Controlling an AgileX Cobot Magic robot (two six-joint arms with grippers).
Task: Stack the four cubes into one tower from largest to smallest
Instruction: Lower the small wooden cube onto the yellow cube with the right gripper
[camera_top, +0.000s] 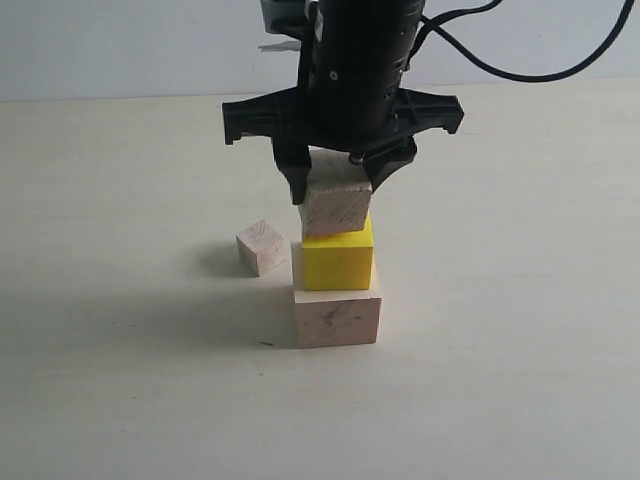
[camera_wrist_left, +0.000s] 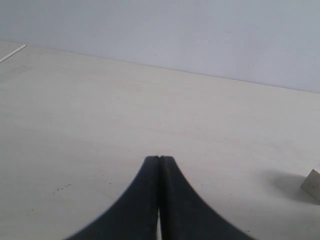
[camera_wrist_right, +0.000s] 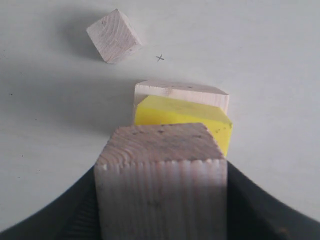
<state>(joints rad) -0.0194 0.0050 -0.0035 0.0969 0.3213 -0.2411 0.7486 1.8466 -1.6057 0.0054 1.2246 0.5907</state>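
The large pale wood cube (camera_top: 337, 317) stands on the table with the yellow cube (camera_top: 338, 260) on top of it. The medium wood cube (camera_top: 335, 206) sits on or just above the yellow one, slightly askew, with my right gripper (camera_top: 335, 185) shut on its sides from above. In the right wrist view the medium cube (camera_wrist_right: 161, 182) fills the space between the fingers, over the yellow cube (camera_wrist_right: 185, 117) and the large cube (camera_wrist_right: 180, 90). The small wood cube (camera_top: 261, 247) (camera_wrist_right: 114, 36) lies on the table left of the tower. My left gripper (camera_wrist_left: 159, 162) is shut on nothing, above bare table.
A black cable (camera_top: 520, 70) loops behind the right arm. One corner of a pale cube (camera_wrist_left: 312, 185) shows at the edge of the left wrist view. A small pencil cross (camera_wrist_right: 160, 58) marks the table near the small cube.
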